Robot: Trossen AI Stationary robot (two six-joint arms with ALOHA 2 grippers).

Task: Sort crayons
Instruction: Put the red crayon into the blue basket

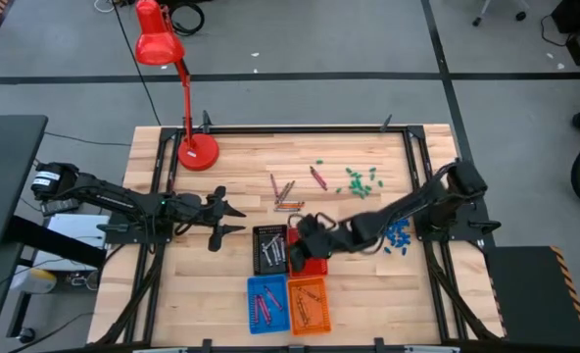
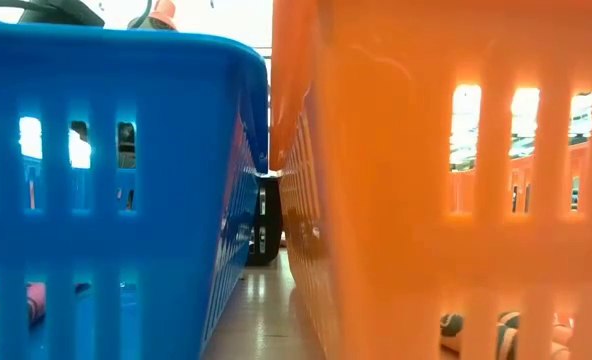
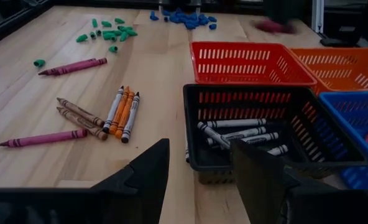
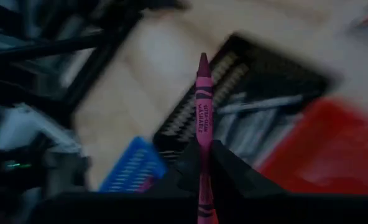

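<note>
Above the red slotted plastic basket [image 1: 314,263] near the counter's middle, we hold our right fingers [image 4: 204,163] clamped on a magenta wax crayon [image 4: 202,106], its long axis running straight out from the fingertips with the point leading. From the right wrist view the tip aims toward the black slotted plastic basket [image 4: 258,81], with the blue slotted plastic basket [image 4: 131,168] off to the lower left, so we judge the drop turns on which basket lies under that tip. Blue already holds magenta sticks; it sits near, left of the orange slotted plastic basket [image 1: 308,304].

Our left fingers [image 1: 233,218] wait partly open and empty over the wooden counter [image 1: 241,167], left of the black basket. Loose crayons [image 3: 119,112] lie farther back, toward the middle; green chunky pieces [image 1: 361,180] and blue chunky pieces [image 1: 398,235] lie on the right. A red desk lamp [image 1: 182,88] stands far left, clear of our path.
</note>
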